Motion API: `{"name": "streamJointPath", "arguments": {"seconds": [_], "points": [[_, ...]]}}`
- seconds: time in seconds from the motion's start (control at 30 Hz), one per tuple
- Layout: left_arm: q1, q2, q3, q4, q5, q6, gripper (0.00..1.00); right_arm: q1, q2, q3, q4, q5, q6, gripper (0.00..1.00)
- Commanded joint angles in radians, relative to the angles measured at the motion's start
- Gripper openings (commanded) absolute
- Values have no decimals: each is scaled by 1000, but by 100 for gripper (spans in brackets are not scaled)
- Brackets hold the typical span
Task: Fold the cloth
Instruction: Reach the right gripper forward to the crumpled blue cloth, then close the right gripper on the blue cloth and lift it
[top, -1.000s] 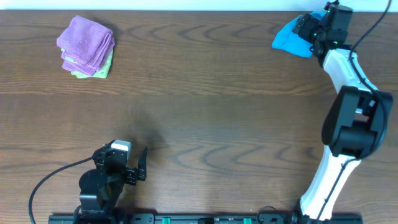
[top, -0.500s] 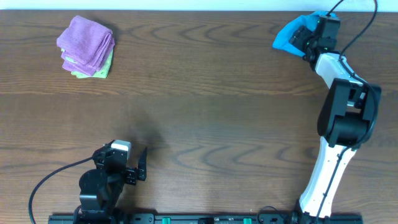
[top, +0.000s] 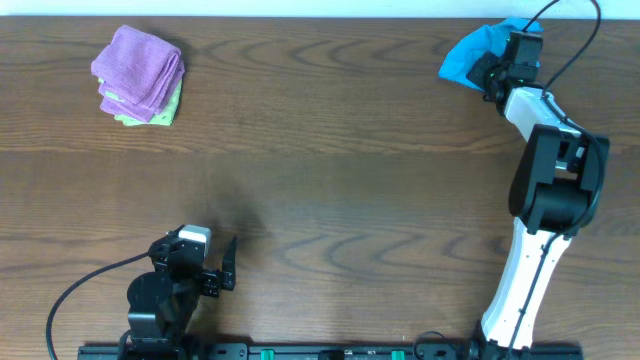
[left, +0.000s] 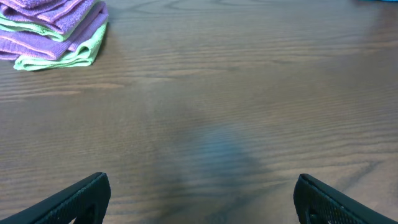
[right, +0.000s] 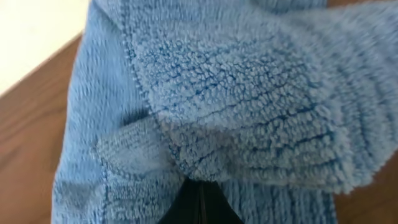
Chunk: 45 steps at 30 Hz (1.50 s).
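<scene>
A crumpled blue cloth (top: 462, 57) lies at the table's far right corner and fills the right wrist view (right: 249, 93). My right gripper (top: 491, 70) reaches into its right side. Its black jaws (right: 200, 190) are pressed together, their tips buried under a bunched fold of the cloth. My left gripper (top: 226, 266) rests near the front edge at the left, far from the cloth. Its jaws stand wide open (left: 200, 190) over bare wood, with nothing between the fingers (left: 90, 193).
A stack of folded cloths, purple on top and green beneath (top: 140, 78), sits at the far left (left: 53, 31). The table's back edge (top: 320, 18) runs just behind the blue cloth. The wooden table (top: 330, 170) spans the whole view.
My right gripper has moved down into the blue cloth and its jaws have closed on a fold. The left arm has not moved.
</scene>
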Motion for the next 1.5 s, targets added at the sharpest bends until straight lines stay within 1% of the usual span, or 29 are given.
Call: {"name": "streamJointPath", "arguments": {"seconds": [0.0, 0.13, 0.27, 0.5, 0.53, 0.6, 0.63, 0.7, 0.73, 0.77, 0.8, 0.83, 0.87, 0.9, 0.93, 1.0, 1.07, 1.2, 1.33, 1.47], "points": [[6, -6, -16, 2, -7, 18, 95, 32, -16, 18, -35, -69, -32, 1], [6, -6, -16, 2, -7, 18, 95, 70, -59, 18, -85, -93, -72, 1], [6, -6, -16, 2, -7, 18, 96, 127, -141, 18, -149, -93, -136, 1], [6, -6, -16, 2, -7, 18, 95, 242, -335, 18, -257, -83, -285, 1], [6, -6, -16, 2, -7, 18, 95, 258, -364, 18, -267, -59, -314, 1], [6, -6, -16, 2, -7, 18, 95, 282, -405, 18, -270, 61, -346, 1], [6, -6, -16, 2, -7, 18, 95, 287, -414, 18, -270, 131, -349, 1], [6, -6, -16, 2, -7, 18, 95, 279, -412, 18, -277, 206, -350, 2], [6, -6, -16, 2, -7, 18, 96, 268, -401, 17, -280, 216, -349, 20], [6, -6, -16, 2, -7, 18, 95, 257, -394, 17, -282, 215, -349, 28], [6, -6, -16, 2, -7, 18, 95, 244, -380, 17, -281, 215, -349, 44], [6, -6, -16, 2, -7, 18, 95, 228, -367, 17, -277, 218, -349, 64], [6, -6, -16, 2, -7, 18, 95, 212, -355, 17, -272, 227, -349, 66], [6, -6, -16, 2, -7, 18, 95, 195, -342, 17, -269, 237, -349, 72], [6, -6, -16, 2, -7, 18, 95, 183, -332, 17, -265, 242, -349, 75], [6, -6, -16, 2, -7, 18, 96, 155, -304, 17, -249, 241, -349, 80], [6, -6, -16, 2, -7, 18, 95, 133, -270, 17, -233, 241, -349, 92], [6, -6, -16, 2, -7, 18, 95, 115, -195, 17, -187, 241, -349, 92], [6, -6, -16, 2, -7, 18, 95, 117, -133, 17, -126, 241, -348, 88], [6, -6, -16, 2, -7, 18, 95, 119, -72, 17, -105, 243, -342, 83]]}}
